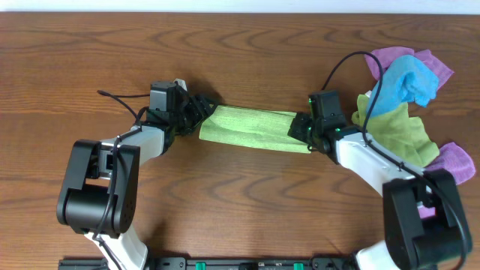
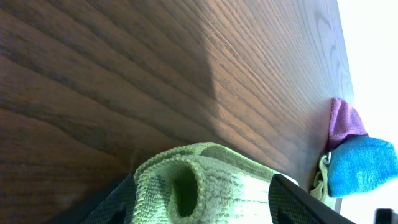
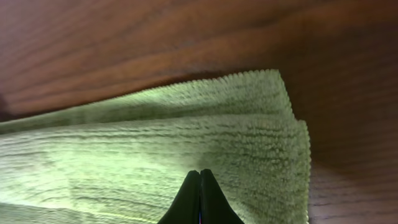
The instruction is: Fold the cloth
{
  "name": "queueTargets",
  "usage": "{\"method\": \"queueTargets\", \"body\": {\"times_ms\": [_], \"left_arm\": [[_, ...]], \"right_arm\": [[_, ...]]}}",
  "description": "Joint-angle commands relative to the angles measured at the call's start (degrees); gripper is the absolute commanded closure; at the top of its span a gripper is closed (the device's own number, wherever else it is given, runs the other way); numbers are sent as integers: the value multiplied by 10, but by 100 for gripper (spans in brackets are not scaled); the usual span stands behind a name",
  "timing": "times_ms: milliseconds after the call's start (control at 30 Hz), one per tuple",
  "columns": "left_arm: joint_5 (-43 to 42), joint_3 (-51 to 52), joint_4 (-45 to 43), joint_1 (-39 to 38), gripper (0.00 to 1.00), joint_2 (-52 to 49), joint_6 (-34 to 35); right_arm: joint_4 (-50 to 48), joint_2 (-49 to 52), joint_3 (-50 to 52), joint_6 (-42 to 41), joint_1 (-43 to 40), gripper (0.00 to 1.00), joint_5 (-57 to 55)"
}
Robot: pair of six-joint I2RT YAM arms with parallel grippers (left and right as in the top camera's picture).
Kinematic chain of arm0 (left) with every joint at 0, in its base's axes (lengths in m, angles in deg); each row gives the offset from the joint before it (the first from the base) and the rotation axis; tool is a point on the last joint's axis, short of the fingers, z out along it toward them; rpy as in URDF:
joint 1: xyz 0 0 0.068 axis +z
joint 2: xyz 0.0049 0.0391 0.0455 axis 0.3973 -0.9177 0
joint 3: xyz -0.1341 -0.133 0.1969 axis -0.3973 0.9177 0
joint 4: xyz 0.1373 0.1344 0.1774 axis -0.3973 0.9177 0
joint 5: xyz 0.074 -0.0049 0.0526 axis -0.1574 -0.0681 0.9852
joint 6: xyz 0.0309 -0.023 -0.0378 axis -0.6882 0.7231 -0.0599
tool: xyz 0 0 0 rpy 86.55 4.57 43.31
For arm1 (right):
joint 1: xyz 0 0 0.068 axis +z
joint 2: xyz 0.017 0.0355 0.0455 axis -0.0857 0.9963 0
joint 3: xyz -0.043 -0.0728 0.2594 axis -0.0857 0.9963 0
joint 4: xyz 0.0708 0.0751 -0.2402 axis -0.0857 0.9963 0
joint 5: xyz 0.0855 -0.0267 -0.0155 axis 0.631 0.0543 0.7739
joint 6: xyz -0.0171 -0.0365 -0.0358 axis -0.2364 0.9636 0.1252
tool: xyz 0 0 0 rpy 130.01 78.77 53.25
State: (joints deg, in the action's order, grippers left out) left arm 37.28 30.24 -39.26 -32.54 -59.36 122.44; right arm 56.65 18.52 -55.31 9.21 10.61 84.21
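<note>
The cloth [image 1: 251, 127] is bright lime green and lies folded into a long strip on the wooden table between my two grippers. At the strip's left end, my left gripper [image 1: 201, 112] is open. In the left wrist view, its fingers [image 2: 298, 202] stand on either side of the cloth's rolled end [image 2: 236, 186], apart from it. At the strip's right end, my right gripper [image 1: 300, 129] is shut. Its closed fingertips [image 3: 199, 173] rest over the cloth [image 3: 155, 149] near the corner, and no fabric shows between them.
A pile of other cloths lies at the right. It holds a purple cloth [image 1: 397, 58], a blue cloth [image 1: 409, 84], a duller yellow-green cloth [image 1: 397, 131] and another purple one [image 1: 457, 161]. The blue cloth [image 2: 364, 165] also shows in the left wrist view.
</note>
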Motion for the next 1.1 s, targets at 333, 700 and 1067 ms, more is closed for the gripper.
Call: {"method": "queueTargets", "body": {"times_ms": [333,700,1067], "left_arm": [[-2,-12,-17,13,33,-5,5],[-57,-13,-18,41,36,-5,19],[-61,-12,-18,28,34,-5,37]], "right_arm": [[-3,43,-5,-17,-5,99,-4],[-3,45,-5,-17,-5,99,-7],[-3,45,-5,-17,-5,98,-7]]}}
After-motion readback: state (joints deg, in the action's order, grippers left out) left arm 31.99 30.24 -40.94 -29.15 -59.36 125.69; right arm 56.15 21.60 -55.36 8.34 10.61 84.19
